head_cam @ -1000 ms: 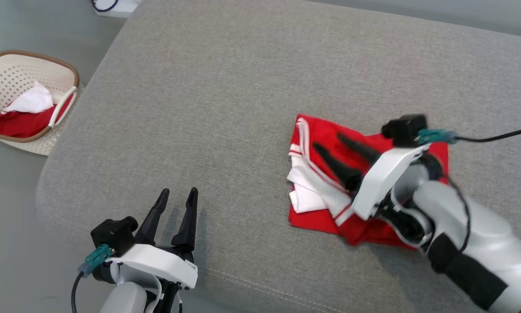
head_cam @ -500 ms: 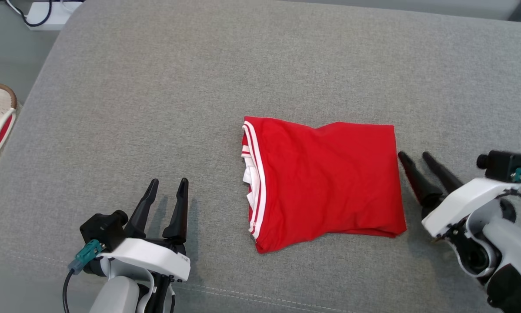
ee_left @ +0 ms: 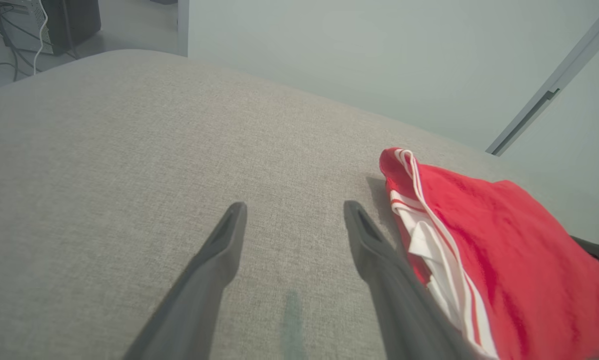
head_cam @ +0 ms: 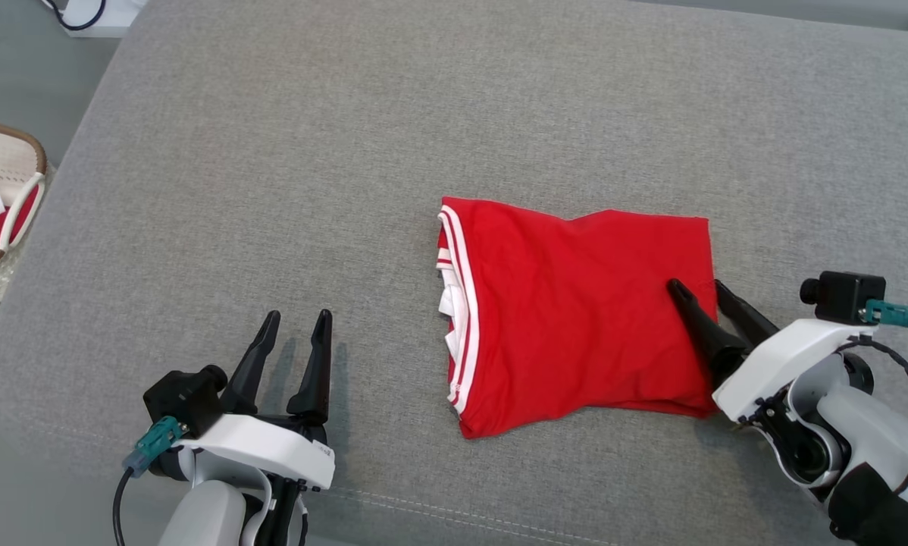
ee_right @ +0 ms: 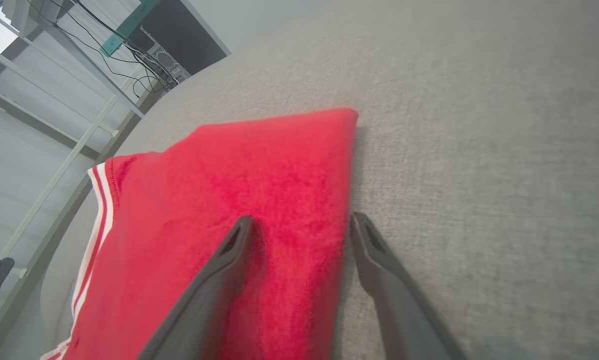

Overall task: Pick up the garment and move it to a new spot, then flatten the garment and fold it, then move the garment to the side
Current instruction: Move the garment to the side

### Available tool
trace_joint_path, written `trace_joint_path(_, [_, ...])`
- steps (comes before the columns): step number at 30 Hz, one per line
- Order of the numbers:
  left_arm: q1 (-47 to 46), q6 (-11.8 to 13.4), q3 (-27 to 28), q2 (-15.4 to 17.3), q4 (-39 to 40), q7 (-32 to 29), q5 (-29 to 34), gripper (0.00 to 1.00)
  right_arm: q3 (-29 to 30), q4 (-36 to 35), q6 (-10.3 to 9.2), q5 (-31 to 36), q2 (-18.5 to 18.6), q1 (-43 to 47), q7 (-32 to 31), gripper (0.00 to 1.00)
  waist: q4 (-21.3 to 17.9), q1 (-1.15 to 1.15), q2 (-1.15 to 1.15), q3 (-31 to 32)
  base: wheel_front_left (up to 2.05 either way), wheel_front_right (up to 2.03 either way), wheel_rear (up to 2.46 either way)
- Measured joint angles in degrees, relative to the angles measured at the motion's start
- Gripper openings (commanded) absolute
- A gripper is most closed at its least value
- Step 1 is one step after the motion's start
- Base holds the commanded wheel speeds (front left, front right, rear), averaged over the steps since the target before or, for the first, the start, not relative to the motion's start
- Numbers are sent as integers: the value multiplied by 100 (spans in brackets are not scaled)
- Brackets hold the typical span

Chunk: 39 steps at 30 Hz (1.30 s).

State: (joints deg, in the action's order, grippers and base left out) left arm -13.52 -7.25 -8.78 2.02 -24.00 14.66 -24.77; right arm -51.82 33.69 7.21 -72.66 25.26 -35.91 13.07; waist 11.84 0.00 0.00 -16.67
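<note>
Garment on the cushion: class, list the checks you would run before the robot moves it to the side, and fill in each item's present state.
1. The garment is folded into a compact rectangle: ok.
2. The right tool stands open: ok.
3. The right tool straddles the garment's right edge, one finger over the cloth, the other beside it: ok.
4. The garment is gripped: not ok, nothing is clamped.
5. The left tool is open and apart from the garment: ok.
6. Bare cushion lies beside the garment to receive it: ok.
</note>
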Motion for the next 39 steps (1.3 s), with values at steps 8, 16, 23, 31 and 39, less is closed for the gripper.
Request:
trace_joint_path(8, [-1,0,25,2,-15,0,0,100,-116,66,1,-90,-167,-124,4,0,27,0,0,96,0,0,0])
trace_joint_path(16, [2,-2,-8,30,-75,0,414,100,675,185,2,315,-548,565,109,0,-1630,0,0,658,0,0,0])
trace_joint_path(23, [4,-2,37,38,13,0,566,100,724,199,2,460,-675,742,109,0,-2521,0,0,720,0,0,0])
trace_joint_path(31, [9,-2,35,37,296,0,714,100,871,245,2,460,-699,871,109,0,-3375,0,0,668,0,0,0])
trace_joint_path(39, [10,-2,21,51,347,0,808,100,1180,255,2,1226,-705,773,109,0,-3550,0,0,453,0,0,0])
